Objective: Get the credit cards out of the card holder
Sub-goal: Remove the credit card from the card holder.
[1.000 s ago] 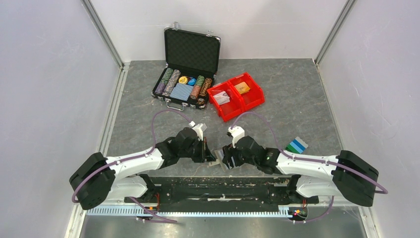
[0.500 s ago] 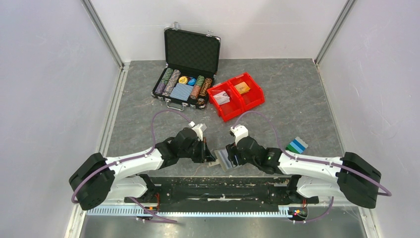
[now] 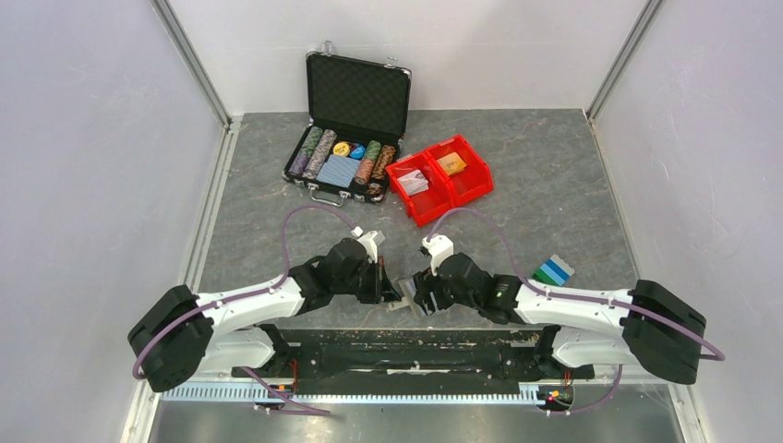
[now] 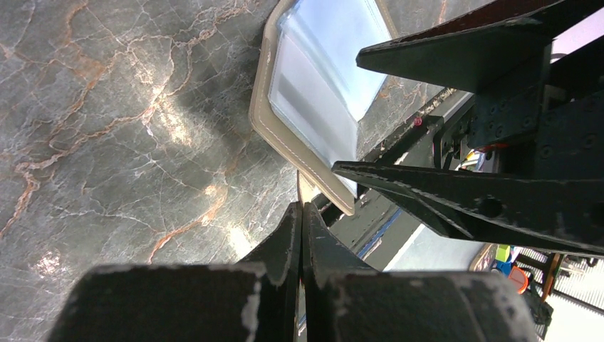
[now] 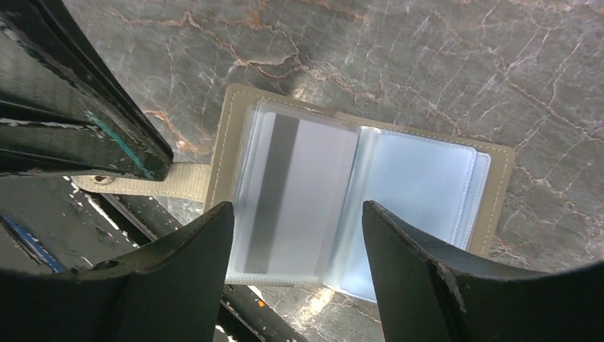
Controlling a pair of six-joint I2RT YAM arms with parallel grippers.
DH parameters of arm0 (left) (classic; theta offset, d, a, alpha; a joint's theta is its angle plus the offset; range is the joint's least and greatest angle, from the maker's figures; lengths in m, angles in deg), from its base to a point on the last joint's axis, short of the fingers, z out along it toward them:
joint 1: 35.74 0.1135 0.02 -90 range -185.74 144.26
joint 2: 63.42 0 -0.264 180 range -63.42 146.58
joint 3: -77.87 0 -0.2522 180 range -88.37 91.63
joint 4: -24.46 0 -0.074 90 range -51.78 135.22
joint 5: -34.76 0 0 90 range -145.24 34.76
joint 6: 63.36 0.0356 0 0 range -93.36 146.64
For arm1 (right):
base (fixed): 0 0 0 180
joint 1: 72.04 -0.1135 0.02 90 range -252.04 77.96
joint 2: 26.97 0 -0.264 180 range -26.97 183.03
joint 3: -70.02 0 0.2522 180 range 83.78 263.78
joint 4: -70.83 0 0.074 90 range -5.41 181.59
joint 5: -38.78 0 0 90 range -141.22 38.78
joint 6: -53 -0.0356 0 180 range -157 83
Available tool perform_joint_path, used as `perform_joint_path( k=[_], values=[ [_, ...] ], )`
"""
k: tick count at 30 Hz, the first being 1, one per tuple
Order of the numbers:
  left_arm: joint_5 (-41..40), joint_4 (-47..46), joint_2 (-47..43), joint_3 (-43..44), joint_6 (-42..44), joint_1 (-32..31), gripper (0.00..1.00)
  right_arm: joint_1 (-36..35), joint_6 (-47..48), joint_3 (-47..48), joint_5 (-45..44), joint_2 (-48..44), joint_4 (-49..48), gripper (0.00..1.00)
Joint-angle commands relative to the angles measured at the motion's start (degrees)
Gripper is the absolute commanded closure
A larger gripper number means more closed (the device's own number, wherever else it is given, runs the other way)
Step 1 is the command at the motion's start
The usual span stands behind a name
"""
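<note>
We see a grey, marble-patterned surface. At its far side stands an open black poker-chip case, and just beside it, on the right, a pair of red plastic bins. Near the right side lies a small stack of thin plastic cards, blue and teal-green. A small folding card holder, grey-beige outside with light blue clear sleeves, is held open at the near edge.

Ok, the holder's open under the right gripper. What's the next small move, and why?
Probably lower the right gripper onto the striped card and pinch its edge. The card holder is held open above the table, the left gripper is shut on its strap, and the right jaws hang open just above that card, which sits in a clear sleeve.
</note>
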Motion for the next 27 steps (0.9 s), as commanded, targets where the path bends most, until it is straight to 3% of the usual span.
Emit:
perform_joint_path(
  k=[1, 10, 22, 27],
  values=[
    [0.1, -1.1, -1.0, 0.2, 0.7, -0.3, 0.98, -0.9, 0.3, 1.3, -0.8, 2.0, -0.5, 0.3],
    [0.7, -1.2, 0.0, 1.1, 0.8, -0.2, 0.98, -2.6, 0.3, 2.8, -5.0, 3.3, 3.4, 0.3],
    [0.5, -1.9, -0.4, 0.1, 0.4, -0.3, 0.98, -4.0, 0.4, 2.9, -1.7, 2.9, 1.4, 0.29],
    [0.5, -1.8, -0.7, 0.1, 0.4, -0.3, 0.98, -4.4, 0.5, 3.5, -5.9, 3.2, 3.5, 0.3]
  ],
)
